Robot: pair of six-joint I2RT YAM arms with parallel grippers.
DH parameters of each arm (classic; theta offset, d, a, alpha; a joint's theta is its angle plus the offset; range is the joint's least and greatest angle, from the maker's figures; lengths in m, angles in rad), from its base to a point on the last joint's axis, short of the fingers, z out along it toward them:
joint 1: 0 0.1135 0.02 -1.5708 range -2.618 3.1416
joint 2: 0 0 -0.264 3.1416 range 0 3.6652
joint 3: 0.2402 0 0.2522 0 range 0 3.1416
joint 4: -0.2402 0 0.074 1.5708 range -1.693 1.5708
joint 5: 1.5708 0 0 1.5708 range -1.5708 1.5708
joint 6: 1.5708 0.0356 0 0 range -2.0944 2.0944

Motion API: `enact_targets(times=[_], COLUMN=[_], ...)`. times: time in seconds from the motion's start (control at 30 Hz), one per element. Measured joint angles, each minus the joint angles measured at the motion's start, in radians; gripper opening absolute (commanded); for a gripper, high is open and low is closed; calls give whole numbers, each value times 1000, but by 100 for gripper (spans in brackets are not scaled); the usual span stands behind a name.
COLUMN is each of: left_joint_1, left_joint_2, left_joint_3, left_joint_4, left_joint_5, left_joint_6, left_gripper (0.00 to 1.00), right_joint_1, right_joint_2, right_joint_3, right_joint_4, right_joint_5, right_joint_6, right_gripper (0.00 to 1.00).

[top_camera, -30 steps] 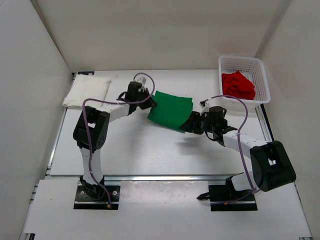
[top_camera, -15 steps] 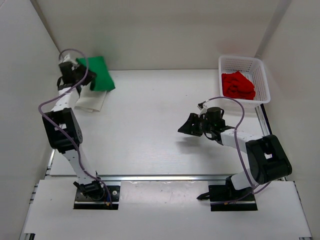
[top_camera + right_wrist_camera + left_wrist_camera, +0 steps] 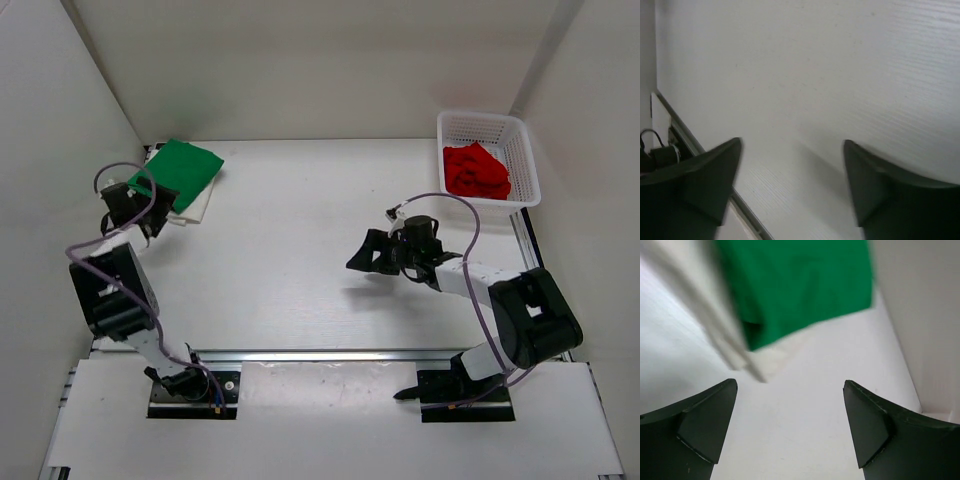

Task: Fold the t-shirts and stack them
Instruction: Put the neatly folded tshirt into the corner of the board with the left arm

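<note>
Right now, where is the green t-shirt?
In the top view, far left of the table, the green t-shirt lies folded on the white t-shirt, just beyond the open left gripper.

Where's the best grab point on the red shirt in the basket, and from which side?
Probably pinch the raised crumple at the top of the red shirt, coming straight down. It lies bunched in the white mesh basket, whose walls block a sideways approach. The right gripper is nearer and open.
</note>
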Motion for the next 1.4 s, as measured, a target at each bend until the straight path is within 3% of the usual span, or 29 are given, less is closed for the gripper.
enact_targets(times=[0.1,0.2,0.3,0.37,0.57,0.8,1.17,1.4], left_joint_1=[-146,-447,-804,-923,-964,-1001,-1082,-1107], left_joint_2=[-193,-362,-395,-344,-79,101,116,127], left_joint_3=[-104,-221,-304,-321,-293,-232,-333,-296], left_joint_4=[68,166,298,349,424,558,894,940], left_joint_5=[-92,-261,-418,-472,-582,-639,-660,-634], left_joint_6=[27,97,193,235,308,375,526,612], left_gripper=[99,99,98,98,98,98,99,99], right_joint_1=[11,17,11,-6,-73,-69,-9,6], right_joint_2=[-22,-72,-103,-100,32,208,251,252], right_joint_3=[0,2,10,8,4,24,72,54], right_joint_4=[-35,-38,48,135,385,492,579,634], right_joint_5=[82,207,357,421,579,645,682,671], right_joint_6=[-32,-82,-158,-190,-260,-341,-446,-486], right_gripper=[99,99,99,99,99,99,99,99])
